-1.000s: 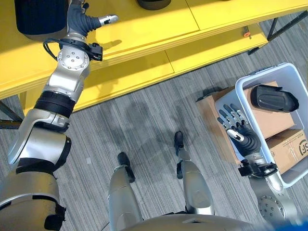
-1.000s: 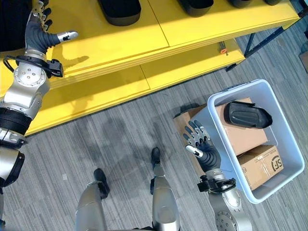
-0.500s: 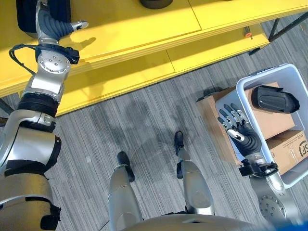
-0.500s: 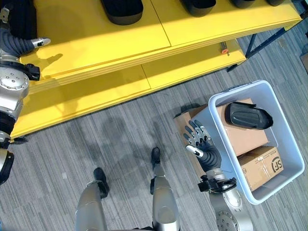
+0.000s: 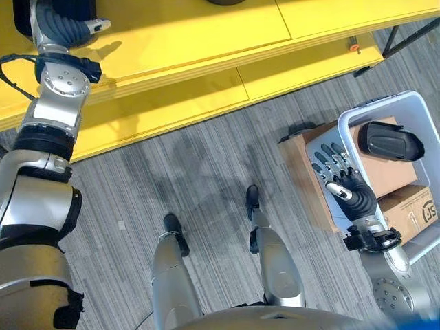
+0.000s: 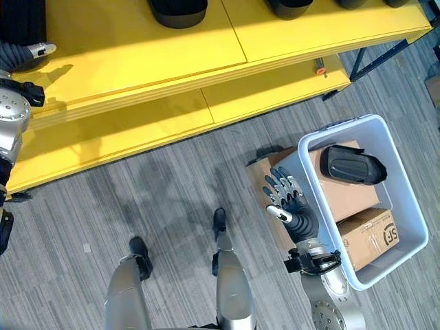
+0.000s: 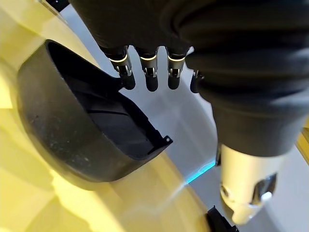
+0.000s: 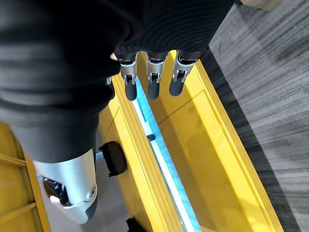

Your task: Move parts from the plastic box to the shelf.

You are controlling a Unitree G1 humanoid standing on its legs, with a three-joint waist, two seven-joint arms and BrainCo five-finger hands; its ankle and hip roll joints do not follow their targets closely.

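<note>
A black curved part [image 7: 82, 140] lies on the yellow shelf [image 5: 192, 34] at its far left. My left hand [image 5: 65, 24] is right by it, fingers [image 7: 151, 79] straight above its open side and holding nothing. On the floor at the right stands the pale plastic box [image 6: 344, 127]. It holds another black part [image 5: 388, 141] lying on cardboard boxes. My right hand [image 5: 340, 179] hovers open, fingers spread, just outside the box's left wall. Its fingers [image 8: 153, 82] hold nothing.
More black parts [image 6: 177, 10] sit along the shelf's top board. A small red-tipped tool [image 5: 353, 48] lies on the lower board. A brown cardboard box [image 5: 299, 165] stands against the plastic box's left side. A dark shelf leg [image 5: 405, 31] slants at the right.
My left arm has swung left along the shelf, and the hand now sits at the black part at the far end. The right hand has barely moved.
</note>
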